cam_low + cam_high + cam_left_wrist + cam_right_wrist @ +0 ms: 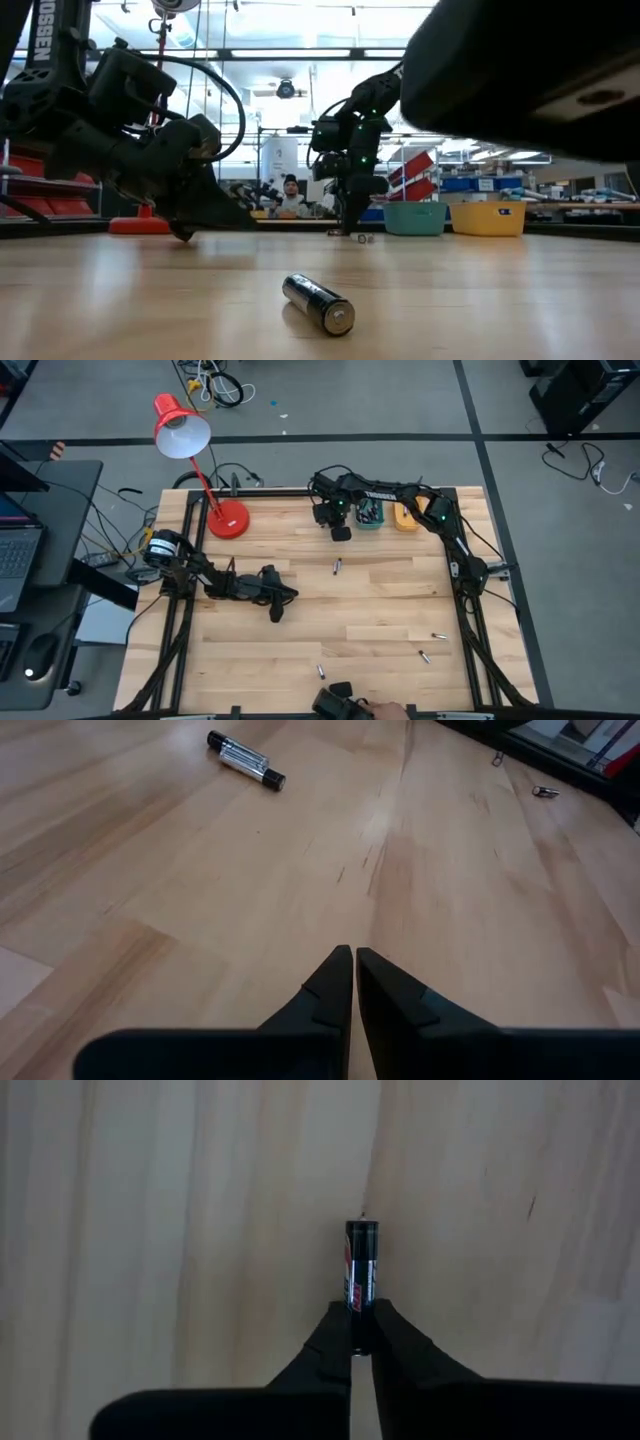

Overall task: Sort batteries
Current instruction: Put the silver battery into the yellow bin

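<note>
Right gripper (361,1342) fingers clamp one battery (361,1275) above the pale wood worktop (380,600), beside the teal bin (369,515). Left gripper (354,982) fingers pressed together mid-worktop. Loose batteries (336,567) scattered; red lamp (185,435) at the corner.

- The whole bench (320,600) is seen from straight above.
- It is viewed level from its surface, facing the room.
- The right wrist camera is aimed closely down at the bench's wood, the left slantwise across it.
</note>
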Robot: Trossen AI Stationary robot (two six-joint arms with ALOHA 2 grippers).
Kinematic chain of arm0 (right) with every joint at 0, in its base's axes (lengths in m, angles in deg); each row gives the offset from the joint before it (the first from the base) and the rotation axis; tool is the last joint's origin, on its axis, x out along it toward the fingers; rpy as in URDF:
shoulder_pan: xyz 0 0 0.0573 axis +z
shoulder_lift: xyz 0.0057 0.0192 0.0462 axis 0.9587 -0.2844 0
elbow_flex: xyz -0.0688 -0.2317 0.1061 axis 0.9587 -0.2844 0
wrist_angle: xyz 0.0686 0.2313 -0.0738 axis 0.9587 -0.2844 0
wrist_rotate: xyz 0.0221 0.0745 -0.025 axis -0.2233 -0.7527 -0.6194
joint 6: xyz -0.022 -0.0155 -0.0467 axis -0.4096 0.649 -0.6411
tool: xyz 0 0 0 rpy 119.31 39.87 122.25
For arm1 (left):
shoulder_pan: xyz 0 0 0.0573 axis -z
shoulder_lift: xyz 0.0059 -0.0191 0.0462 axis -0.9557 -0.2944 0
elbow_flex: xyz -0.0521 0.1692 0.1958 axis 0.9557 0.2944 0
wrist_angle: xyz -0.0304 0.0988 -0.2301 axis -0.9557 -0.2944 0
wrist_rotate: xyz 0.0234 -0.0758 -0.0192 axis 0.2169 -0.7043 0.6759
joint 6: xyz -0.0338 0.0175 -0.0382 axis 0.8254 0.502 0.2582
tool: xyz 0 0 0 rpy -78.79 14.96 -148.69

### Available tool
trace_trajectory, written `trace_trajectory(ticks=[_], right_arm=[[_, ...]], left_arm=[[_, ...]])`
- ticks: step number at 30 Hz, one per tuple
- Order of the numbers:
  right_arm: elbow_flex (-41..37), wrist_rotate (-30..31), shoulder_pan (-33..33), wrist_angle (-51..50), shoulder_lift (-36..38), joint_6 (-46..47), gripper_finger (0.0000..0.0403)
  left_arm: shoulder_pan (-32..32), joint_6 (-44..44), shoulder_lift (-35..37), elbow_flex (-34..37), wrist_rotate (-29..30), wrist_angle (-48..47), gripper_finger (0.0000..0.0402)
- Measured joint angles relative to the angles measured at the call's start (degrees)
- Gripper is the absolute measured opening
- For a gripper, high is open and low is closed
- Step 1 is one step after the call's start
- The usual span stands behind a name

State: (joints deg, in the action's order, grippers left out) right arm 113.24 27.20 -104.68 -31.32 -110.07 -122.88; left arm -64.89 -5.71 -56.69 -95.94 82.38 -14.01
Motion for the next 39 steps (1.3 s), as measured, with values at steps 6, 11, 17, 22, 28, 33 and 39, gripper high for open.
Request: trace_trajectory(ticks=[6,11,17,22,28,33,39], right_arm=[[-0.54,0.05,0.04,-4.29,2.25,3.06,0.0010],[-0.43,0.92,-1.45,-10.05,9.24,3.57,0.0010],[-0.43,1.09,-6.68,-16.23,19.22,6.32,0.0010],[-0.39,1.13,-12.08,-20.35,26.12,18.86,0.0010],[-6.04,8.43,-16.68,-20.06,32.83,31.97,0.0010],[-15.02,10.62,-20.59,-19.72,36.91,37.43,0.0011],[-27.41,9.92,-24.25,-12.64,39.48,40.60,0.0016]], left_arm=[[0.00,0.12,0.00,0.00,-0.04,0.00,0.0035],[0.00,-0.28,0.00,0.00,-0.15,-0.02,0.0035],[0.00,-3.67,0.00,0.00,2.89,1.17,0.0035],[0.00,-6.19,0.00,0.00,3.77,3.77,0.0035],[0.00,-6.40,0.00,-0.02,5.40,4.50,0.0035],[0.00,-6.32,0.00,-0.02,5.38,4.47,0.0035],[0.00,-6.29,0.00,-0.02,5.10,4.42,0.0035]])
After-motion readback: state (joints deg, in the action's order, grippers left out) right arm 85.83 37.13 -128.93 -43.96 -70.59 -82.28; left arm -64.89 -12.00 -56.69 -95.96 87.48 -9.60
